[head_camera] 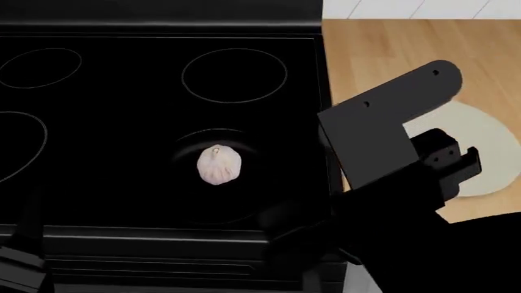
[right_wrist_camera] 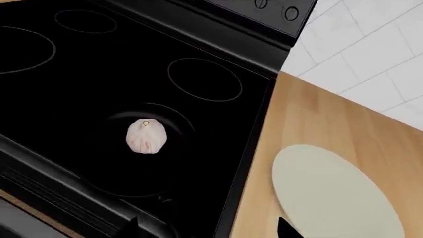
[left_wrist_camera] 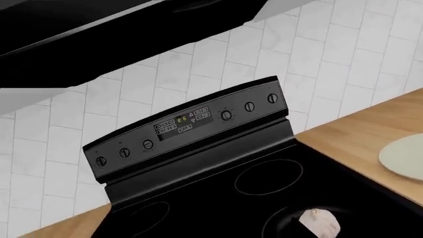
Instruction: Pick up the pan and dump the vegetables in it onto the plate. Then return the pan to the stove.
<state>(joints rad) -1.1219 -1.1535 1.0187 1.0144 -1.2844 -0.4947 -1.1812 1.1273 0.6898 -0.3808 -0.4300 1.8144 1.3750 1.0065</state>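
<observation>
Garlic bulb (head_camera: pixel 218 165) in pan (head_camera: pixel 191 195) on stove (head_camera: pixel 122 110), plate (head_camera: pixel 480 152) beside stove, under right gripper (head_camera: pixel 456 162), jaw state indiscernible.

The garlic (head_camera: pixel 219 165) lies in the black pan (head_camera: pixel 213 201) on the stove (head_camera: pixel 122 122). At three o'clock from it, the right arm (head_camera: pixel 391 146) partly covers the cream plate (head_camera: pixel 488 146) on the wooden table (head_camera: pixel 382 55).

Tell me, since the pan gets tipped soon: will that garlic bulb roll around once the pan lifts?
Probably. The garlic bulb is rounded and lies loose in the shallow pan, so it should roll with any tilt. It looks small, likely light, and could slip out early, before reaching the plate.
</observation>
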